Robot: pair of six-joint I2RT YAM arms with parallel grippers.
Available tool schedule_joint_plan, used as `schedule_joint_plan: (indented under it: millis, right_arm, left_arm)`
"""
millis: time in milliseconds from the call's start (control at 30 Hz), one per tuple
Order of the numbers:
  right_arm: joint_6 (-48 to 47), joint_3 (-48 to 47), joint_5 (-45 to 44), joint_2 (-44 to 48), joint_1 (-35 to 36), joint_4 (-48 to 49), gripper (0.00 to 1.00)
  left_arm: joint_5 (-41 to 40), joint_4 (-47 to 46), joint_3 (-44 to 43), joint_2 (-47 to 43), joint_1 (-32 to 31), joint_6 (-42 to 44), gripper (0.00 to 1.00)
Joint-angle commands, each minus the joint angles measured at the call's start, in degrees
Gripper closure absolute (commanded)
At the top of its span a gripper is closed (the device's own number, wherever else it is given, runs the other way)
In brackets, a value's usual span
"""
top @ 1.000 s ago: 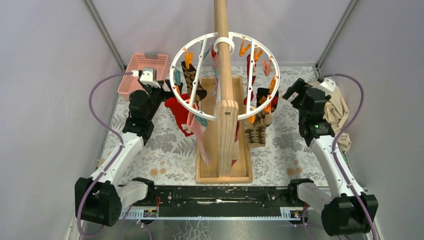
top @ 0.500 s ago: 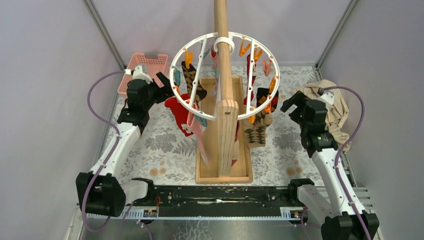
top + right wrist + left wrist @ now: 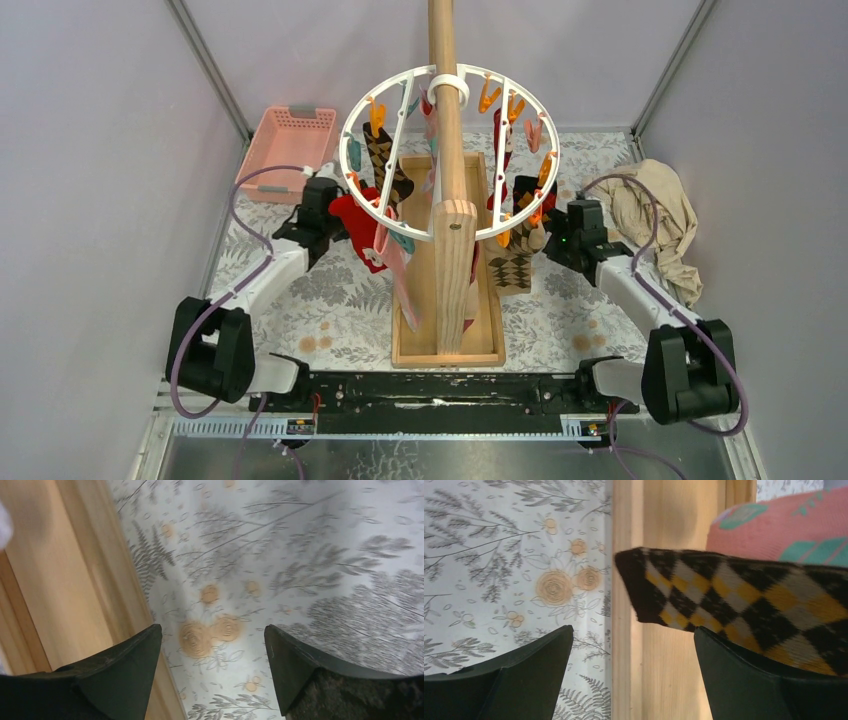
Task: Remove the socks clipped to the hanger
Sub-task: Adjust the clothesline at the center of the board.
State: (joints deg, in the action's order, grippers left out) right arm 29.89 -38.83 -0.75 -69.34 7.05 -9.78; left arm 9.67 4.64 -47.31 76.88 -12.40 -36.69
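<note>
Left gripper (image 3: 632,630): jaws apart, argyle sock (image 3: 734,600) toe just ahead, likely lined up to pinch and tug it off hanger (image 3: 388,84) clip. Right gripper (image 3: 213,627): jaws apart, empty, above bench (image 3: 325,555).

The left arm (image 3: 262,280) and right arm (image 3: 635,285) have smooth white link shells between bulky black joint housings (image 3: 205,350). A lavender cable (image 3: 240,188) loops along each. A small green light (image 3: 563,240) glows on the right wrist. The fingers (image 3: 524,675) are matte black wedges.
</note>
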Motion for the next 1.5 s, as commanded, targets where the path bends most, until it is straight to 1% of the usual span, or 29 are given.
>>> schedule_joint_plan:
  millis: [0, 67, 133, 167, 267, 500, 600, 800, 867, 1000, 1100, 1133, 1233, 1300, 1367, 1400, 1467]
  right_arm:
    - [-2.2, -6.5, -0.6, -4.4, 6.7, 2.6, 0.18]
    - [-2.9, -8.6, -2.2, -7.0, 9.2, 2.1, 0.18]
    - [-3.5, -10.7, -3.1, -9.3, 10.7, 1.1, 0.18]
    - [-3.7, -11.6, -3.4, -10.1, 11.2, 1.0, 0.18]
    - [-4.4, -13.8, -3.6, -12.2, 11.9, 0.8, 0.18]
    - [-6.1, -18.0, -4.6, -18.2, 14.0, 0.3, 0.19]
    - [-6.8, -19.9, -4.3, -20.6, 15.1, 0.0, 0.19]
    - [-7.5, -21.9, -5.4, -23.2, 17.8, -0.3, 0.19]
    - [-7.7, -22.4, -5.7, -24.3, 18.7, -0.5, 0.19]
    - [-8.4, -23.9, -8.2, -27.3, 20.8, -2.0, 0.21]
    - [-8.7, -25.1, -10.0, -29.7, 21.7, -3.0, 0.26]
    - [-8.7, -25.5, -10.7, -30.4, 21.8, -3.3, 0.27]
    - [-9.2, -26.8, -12.0, -31.9, 21.9, -4.1, 0.35]
    - [-9.6, -27.7, -13.0, -32.8, 21.9, -4.7, 0.41]
    - [-10.0, -28.7, -14.1, -33.9, 21.9, -5.6, 0.51]
    - [-10.1, -29.1, -14.4, -34.5, 21.9, -6.0, 0.53]
    - [-10.3, -30.2, -15.1, -35.6, 21.9, -6.8, 0.63]
  left_arm:
    - [-9.0, 4.0, -4.5, 1.4, -4.1, 3.3, 0.02]
    - [-6.5, 2.4, -3.5, 1.7, -3.9, 2.6, 0.02]
    - [-3.1, -2.4, -0.9, 1.0, -3.8, 1.8, 0.02]
    - [-2.9, -3.4, -0.2, 0.8, -3.9, 1.0, 0.02]
    - [-1.4, -3.5, -0.9, 2.8, -3.9, 1.1, 0.02]
    - [-4.7, -1.5, -2.0, 6.0, -5.6, 1.6, 0.02]
    - [-4.1, -1.9, -2.2, 7.1, -6.1, 1.7, 0.02]
    - [-6.7, -1.1, -2.6, 7.8, -7.5, 1.2, 0.02]
    - [-6.3, -0.4, -3.5, 9.1, -8.0, 1.1, 0.02]
    - [-7.8, -0.1, -4.0, 10.2, -9.8, 0.9, 0.02]
    - [-9.4, 0.2, -4.3, 10.7, -11.1, 1.8, 0.02]
    - [-9.5, 0.5, -4.6, 11.0, -11.3, 2.0, 0.03]
    - [-9.5, 1.2, -5.2, 11.7, -11.3, 2.3, 0.07]
    - [-9.4, 1.0, -5.0, 11.8, -11.4, 2.3, 0.11]
    - [-9.5, 0.7, -4.9, 12.0, -11.4, 2.3, 0.16]
    - [-9.4, 0.7, -4.9, 12.1, -11.4, 2.3, 0.16]
    - [-9.4, 0.7, -4.9, 12.3, -11.4, 2.3, 0.15]
